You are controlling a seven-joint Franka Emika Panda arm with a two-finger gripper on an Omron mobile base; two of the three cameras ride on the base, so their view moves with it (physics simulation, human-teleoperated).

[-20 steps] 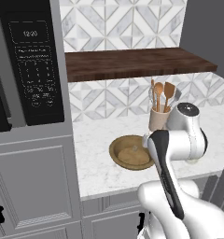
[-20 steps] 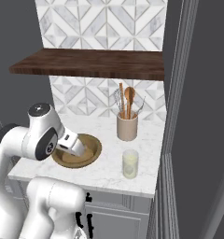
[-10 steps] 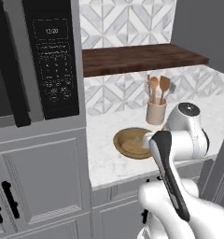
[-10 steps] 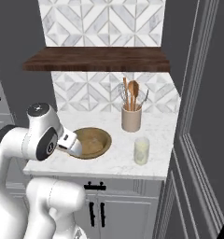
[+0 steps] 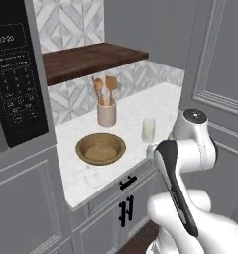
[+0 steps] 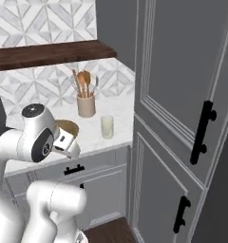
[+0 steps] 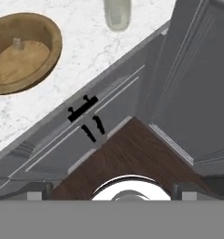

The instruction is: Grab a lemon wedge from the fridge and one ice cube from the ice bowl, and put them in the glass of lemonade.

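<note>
Ice cube point(image 7: 17, 44) | lies inside ice bowl point(image 5: 100, 148), which sits just left of glass of lemonade point(image 5: 148, 130) | likely light, hard, slippery: pinch opposite flat faces gently | gripper's fingers spread wide, holding nothing, off the counter

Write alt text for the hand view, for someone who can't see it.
Looking down from the robot's hand: a round wooden ice bowl holding one small pale ice cube sits on a white marble counter, with the glass of lemonade at the top edge. Below are grey cabinet fronts with black handles and dark wood floor.
</note>
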